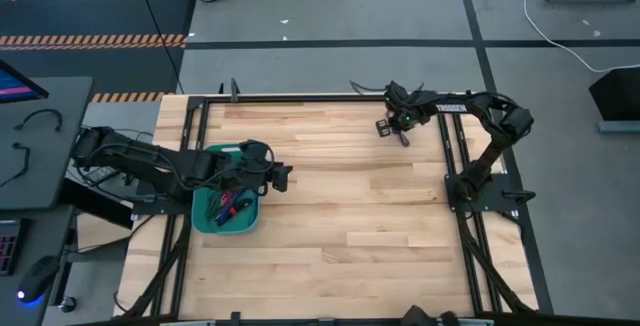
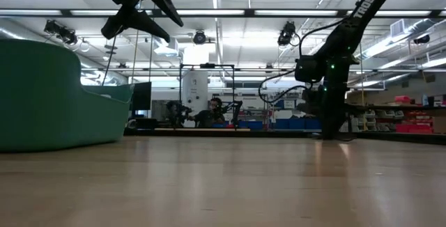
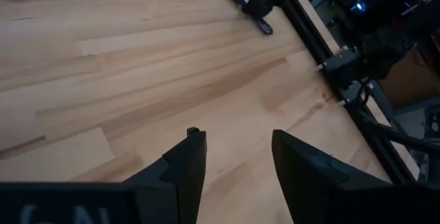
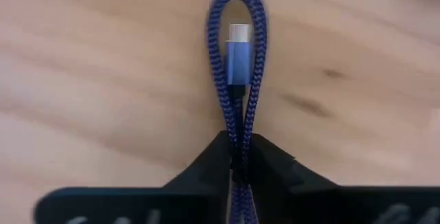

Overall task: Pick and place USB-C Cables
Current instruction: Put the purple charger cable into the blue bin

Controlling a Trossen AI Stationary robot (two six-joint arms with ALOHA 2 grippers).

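**A:** Your right pincer (image 4: pixel 239 157) is clenched on the blue USB-C cable (image 4: pixel 238 80). The fingers pinch both strands of the loop, and the plug lies inside the loop, out ahead of them. From above, that pincer (image 1: pixel 393 127) sits near the far right corner of the tabletop (image 1: pixel 340 216), well apart from the teal tray (image 1: pixel 226 218).

**B:** So what do you need for this step?

**A:** I'd judge it's the lift and carry. Keep the squeeze steady, because a braided loop held by two thin strands could slip or swing. Raise it straight up before you travel, so the dangling end clears the wood. Then cross toward the tray and release only once the loop hangs inside its walls.

**B:** And your left side?

**A:** Your left pincer (image 3: pixel 237 162) is released, its fingers spread with nothing between them. It hovers just past the tray's inner edge (image 1: pixel 283 176), so mind it as you bring the right arm over.

**B:** How many cables do you count?

**A:** One in the right pincer, and it's the only one I see on the open tabletop. Inside the tray there's a small tangle (image 1: pixel 230 206) showing red, blue and dark strands; I can't separate them into a number. One tray, two arms.
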